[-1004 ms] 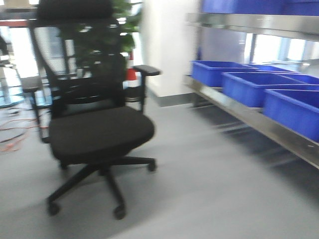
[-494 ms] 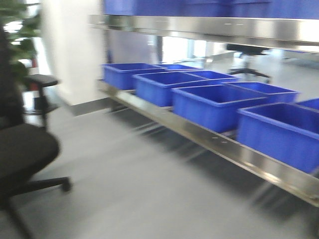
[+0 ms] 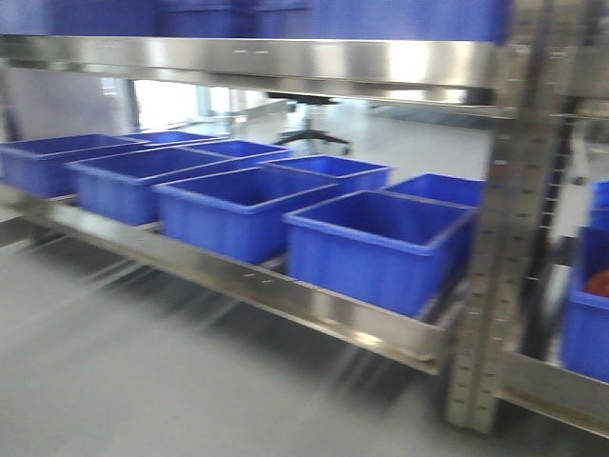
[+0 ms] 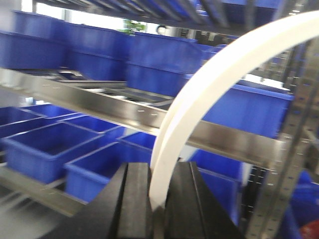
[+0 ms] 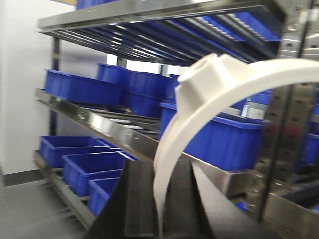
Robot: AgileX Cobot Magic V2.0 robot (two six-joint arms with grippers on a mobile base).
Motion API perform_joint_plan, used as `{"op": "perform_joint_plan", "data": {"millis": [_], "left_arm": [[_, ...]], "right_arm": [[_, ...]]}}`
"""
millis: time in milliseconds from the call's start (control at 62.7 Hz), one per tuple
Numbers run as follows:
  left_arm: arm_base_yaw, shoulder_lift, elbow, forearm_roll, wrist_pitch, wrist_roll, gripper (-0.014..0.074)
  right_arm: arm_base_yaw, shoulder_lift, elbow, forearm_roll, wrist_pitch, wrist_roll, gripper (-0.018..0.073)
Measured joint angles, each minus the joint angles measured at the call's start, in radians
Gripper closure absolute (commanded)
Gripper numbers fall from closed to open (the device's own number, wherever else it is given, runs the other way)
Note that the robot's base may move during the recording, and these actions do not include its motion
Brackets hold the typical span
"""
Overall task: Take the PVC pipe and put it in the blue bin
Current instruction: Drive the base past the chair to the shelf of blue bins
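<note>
Chair gone from front view: your base has swung to face the rack (image 3: 314, 307) of bins (image 3: 376, 249). Left gripper (image 4: 155, 186) is clenched on the pipe (image 4: 199, 94), right gripper (image 5: 158, 181) on a holed arc (image 5: 209, 92). Judged: carry nearly done, placing next

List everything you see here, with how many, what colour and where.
blue bins: at least nine, blue, low shelf; more above.
steel rack: one, silver, holding the bins.
red item: one, red, in far-right bin; too blurred to name.
chair base: one, black, behind the rack.
floor: one, grey, before the rack.
PVC pipe: one, white, in left hand.
white arc: one, white, round boss partway along it, in right hand.
left hand: one, black, shut on the PVC pipe.
right hand: one, black, shut on the white arc.
</note>
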Motion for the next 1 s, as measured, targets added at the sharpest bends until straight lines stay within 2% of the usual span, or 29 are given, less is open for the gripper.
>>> {"op": "perform_joint_plan", "data": {"millis": [1004], "left_arm": [[0.000,0.000,0.000,0.000,0.000,0.000,0.0707]], "right_arm": [[0.000,0.000,0.000,0.000,0.000,0.000,0.0724]]}}
